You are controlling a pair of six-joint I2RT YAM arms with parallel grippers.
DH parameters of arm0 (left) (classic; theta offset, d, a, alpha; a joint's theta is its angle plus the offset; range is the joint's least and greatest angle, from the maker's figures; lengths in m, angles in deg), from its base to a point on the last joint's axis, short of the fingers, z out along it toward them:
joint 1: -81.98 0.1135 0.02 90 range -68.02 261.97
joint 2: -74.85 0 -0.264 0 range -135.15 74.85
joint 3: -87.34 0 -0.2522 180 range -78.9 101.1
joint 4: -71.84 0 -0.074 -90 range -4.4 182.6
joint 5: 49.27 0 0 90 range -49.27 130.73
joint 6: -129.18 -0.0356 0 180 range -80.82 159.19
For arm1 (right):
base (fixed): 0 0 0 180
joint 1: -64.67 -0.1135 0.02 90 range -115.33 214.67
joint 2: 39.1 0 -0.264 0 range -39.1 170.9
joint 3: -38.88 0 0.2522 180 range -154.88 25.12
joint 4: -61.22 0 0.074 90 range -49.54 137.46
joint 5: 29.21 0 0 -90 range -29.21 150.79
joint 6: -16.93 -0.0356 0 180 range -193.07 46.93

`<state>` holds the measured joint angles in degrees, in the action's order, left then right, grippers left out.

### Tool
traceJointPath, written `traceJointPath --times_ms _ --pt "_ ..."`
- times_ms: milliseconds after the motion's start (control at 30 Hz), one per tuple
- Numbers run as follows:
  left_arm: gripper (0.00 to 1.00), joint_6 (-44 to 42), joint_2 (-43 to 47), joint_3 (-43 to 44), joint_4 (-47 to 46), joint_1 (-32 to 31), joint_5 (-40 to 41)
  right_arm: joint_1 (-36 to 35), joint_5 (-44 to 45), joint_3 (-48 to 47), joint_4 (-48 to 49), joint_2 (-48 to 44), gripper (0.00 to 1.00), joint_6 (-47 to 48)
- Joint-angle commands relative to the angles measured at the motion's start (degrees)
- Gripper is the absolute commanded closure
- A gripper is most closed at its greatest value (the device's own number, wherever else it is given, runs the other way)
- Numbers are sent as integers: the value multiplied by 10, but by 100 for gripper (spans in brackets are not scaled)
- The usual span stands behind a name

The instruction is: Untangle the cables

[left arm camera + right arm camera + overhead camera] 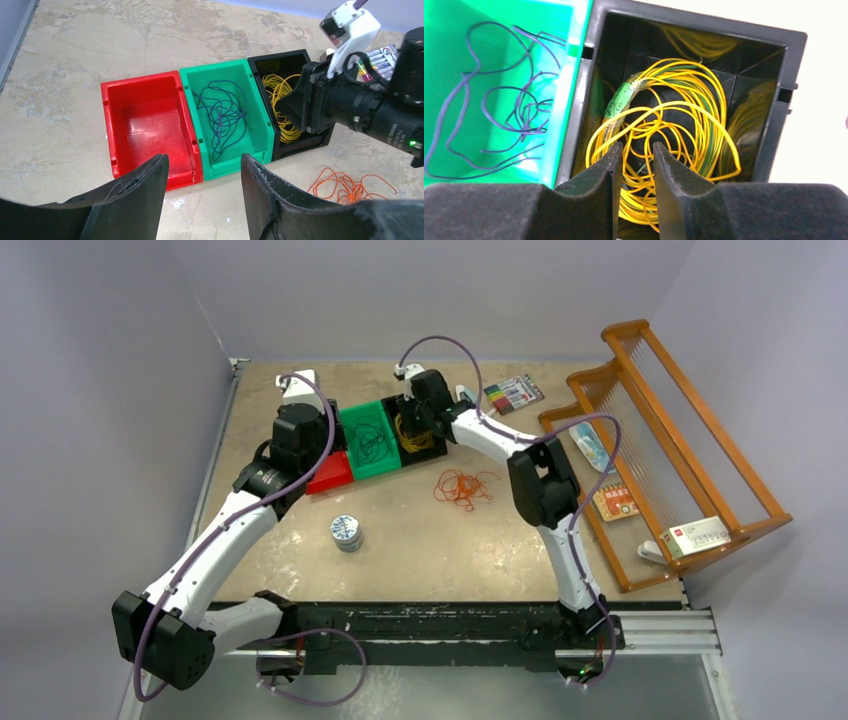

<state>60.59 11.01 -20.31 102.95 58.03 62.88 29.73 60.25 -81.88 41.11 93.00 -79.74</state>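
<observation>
Cables: one yellow (674,135), one dark (225,117), one orange (466,487).

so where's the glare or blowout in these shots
Right wrist: the table right of the glossy black plastic bin is blown out white, and the bin's walls mirror the yellow wire coil. Left wrist: pale glare on the floor of the red plastic bin. Top external: even light, soft shadows.

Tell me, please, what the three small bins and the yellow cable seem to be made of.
The red bin, green bin and black bin look like moulded hard plastic: even colour, glossy walls with light reflections, moulded rims. The yellow cable seems a thin wire in smooth plastic insulation, slightly shiny, flexible in loose loops; its core is not visible. A green tape strip binds it.
</observation>
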Motion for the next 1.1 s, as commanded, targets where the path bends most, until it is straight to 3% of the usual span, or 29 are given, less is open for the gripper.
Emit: traceJointPath --times_ms 0,567,833,1067 --pt "46 -9 9 6 -13 4 4 -1 17 -3 -8 -51 67 4" --pt "46 -6 3 7 -17 5 -5 7 -11 55 11 -142 44 -14" --pt "45 -5 -1 7 -17 5 -9 13 -23 87 7 -183 42 -25" --pt "46 -4 -4 7 -18 5 -13 17 -42 109 -2 -198 47 -24"
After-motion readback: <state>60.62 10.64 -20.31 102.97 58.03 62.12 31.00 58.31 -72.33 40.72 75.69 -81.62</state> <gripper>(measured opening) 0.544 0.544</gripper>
